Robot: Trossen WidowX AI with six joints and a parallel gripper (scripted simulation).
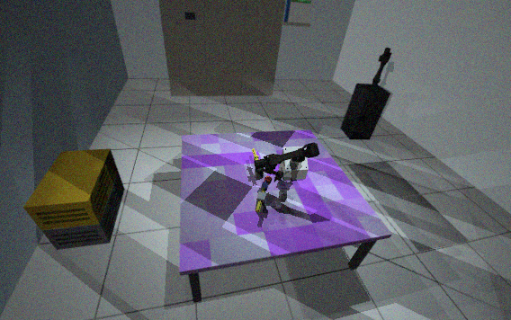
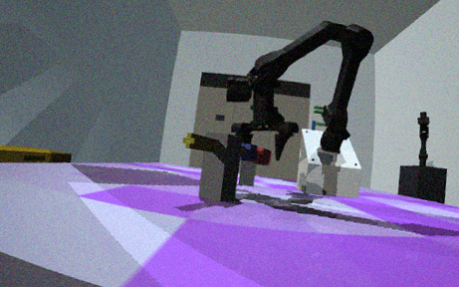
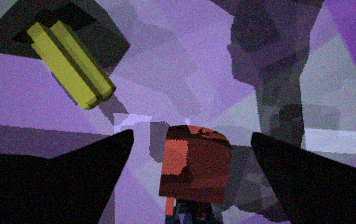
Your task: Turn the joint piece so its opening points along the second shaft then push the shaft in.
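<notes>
The red joint piece (image 3: 195, 167) (image 2: 262, 155) (image 1: 268, 179) sits on a blue-tipped shaft end (image 2: 246, 149) that comes out of a grey block (image 2: 217, 176) (image 1: 261, 198). My gripper (image 3: 191, 136) (image 2: 259, 143) (image 1: 265, 173) is open wide just above the joint piece. One finger stands on each side of it, with a clear gap on both sides. A yellow grooved shaft (image 3: 70, 62) (image 1: 255, 154) lies in a dark block ahead and to the left in the wrist view, apart from the joint piece. A yellow shaft end (image 2: 189, 139) sticks out of the near block's left side.
The arm's white base box (image 2: 329, 173) (image 1: 298, 155) stands behind the blocks on the purple table (image 1: 216, 252). A yellow crate (image 1: 74, 198) and a black pedestal (image 1: 365, 110) (image 2: 422, 181) stand on the floor, off the table.
</notes>
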